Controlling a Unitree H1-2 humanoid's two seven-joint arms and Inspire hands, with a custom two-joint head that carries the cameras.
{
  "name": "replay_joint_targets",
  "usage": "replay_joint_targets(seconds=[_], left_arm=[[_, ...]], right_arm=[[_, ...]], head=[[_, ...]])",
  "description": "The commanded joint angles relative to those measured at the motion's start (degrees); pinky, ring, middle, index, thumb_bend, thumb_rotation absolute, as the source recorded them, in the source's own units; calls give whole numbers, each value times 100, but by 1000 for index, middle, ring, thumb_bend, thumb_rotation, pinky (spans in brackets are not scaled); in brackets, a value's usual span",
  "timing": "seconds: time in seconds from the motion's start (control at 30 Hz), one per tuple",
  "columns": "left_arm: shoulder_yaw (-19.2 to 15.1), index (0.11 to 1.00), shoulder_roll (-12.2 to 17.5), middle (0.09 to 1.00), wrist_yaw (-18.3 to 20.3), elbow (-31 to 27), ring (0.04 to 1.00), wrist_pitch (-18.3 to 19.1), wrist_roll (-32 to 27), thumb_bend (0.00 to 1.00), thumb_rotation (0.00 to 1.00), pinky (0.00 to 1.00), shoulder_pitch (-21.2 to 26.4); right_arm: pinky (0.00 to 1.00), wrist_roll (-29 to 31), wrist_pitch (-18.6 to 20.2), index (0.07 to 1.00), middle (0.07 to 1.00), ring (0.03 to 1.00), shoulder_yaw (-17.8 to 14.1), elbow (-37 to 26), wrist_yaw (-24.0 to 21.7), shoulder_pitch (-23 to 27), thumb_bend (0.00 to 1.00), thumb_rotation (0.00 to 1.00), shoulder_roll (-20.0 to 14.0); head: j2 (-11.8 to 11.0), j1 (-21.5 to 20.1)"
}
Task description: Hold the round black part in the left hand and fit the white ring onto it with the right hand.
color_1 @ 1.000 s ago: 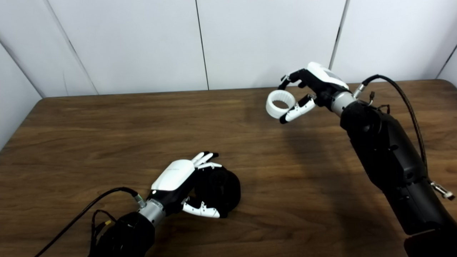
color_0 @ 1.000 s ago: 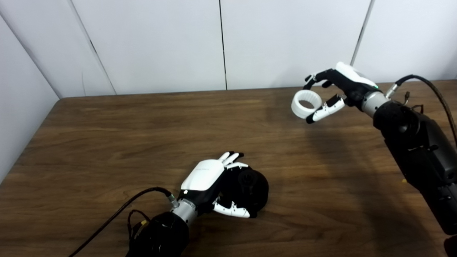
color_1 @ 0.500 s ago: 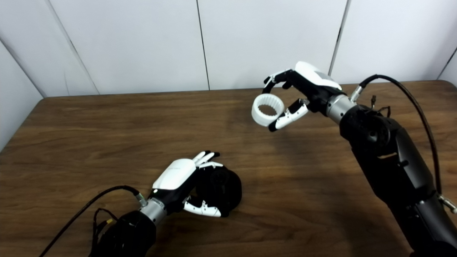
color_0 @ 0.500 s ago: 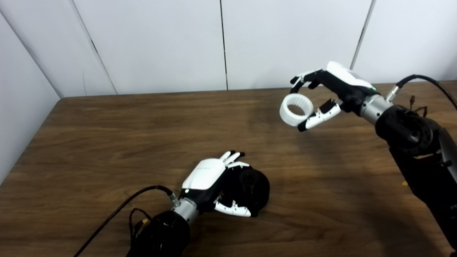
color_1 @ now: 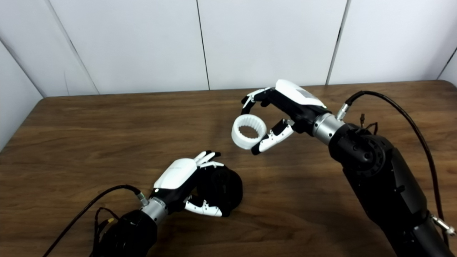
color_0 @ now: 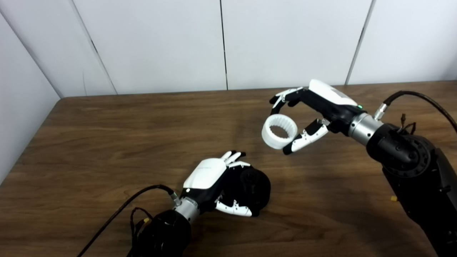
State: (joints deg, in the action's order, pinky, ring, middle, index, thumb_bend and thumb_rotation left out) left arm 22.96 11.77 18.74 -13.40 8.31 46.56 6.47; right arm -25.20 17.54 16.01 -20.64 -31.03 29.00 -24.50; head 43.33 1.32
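Observation:
My left hand [color_0: 214, 182] is shut on the round black part [color_0: 254, 187], which rests on the brown table [color_0: 107, 142] near the front middle; the part also shows in the right eye view [color_1: 223, 190]. My right hand [color_0: 314, 110] is shut on the white ring [color_0: 279, 132], pinched between its fingers and thumb. It holds the ring in the air, up and to the right of the black part, apart from it. The ring's toothed inner face shows, with its opening turned towards the camera [color_1: 249, 132].
White wall panels [color_0: 221, 43] stand behind the table's far edge. A black cable [color_0: 117, 214] trails from the left wrist, and another [color_1: 410, 117] loops from the right forearm. The right arm [color_1: 385, 185] crosses the table's right side.
My right hand has carried the white ring to the front and to the left, from near the far right edge towards the black part. The left hand and the black part have stayed put.

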Motion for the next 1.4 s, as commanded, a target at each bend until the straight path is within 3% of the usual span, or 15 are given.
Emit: replay_joint_targets(seconds=[0.0, 0.4, 0.7, 1.37], left_arm=[[37, 777, 6, 976, 79, 57, 1000, 48, -7, 931, 467, 918, 67], [82, 784, 4, 979, 145, -5, 1000, 99, 58, 930, 456, 929, 86], [110, 792, 11, 979, 182, -51, 1000, 142, 71, 921, 446, 939, 80], [85, 792, -14, 972, 139, -56, 1000, 142, 1, 922, 435, 916, 69]], right_arm=[[778, -31, 64, 490, 804, 863, 3, -204, 0, 154, 525, 146, 66], [757, -170, -19, 490, 807, 876, 365, -162, -41, -40, 525, 148, 272], [739, -214, -289, 490, 806, 875, 542, 50, 46, -237, 525, 151, 406], [788, -387, -253, 491, 820, 891, 850, 64, -74, -460, 524, 154, 466]], head=[[5, 5], [31, 31], [64, 28], [87, 59]])
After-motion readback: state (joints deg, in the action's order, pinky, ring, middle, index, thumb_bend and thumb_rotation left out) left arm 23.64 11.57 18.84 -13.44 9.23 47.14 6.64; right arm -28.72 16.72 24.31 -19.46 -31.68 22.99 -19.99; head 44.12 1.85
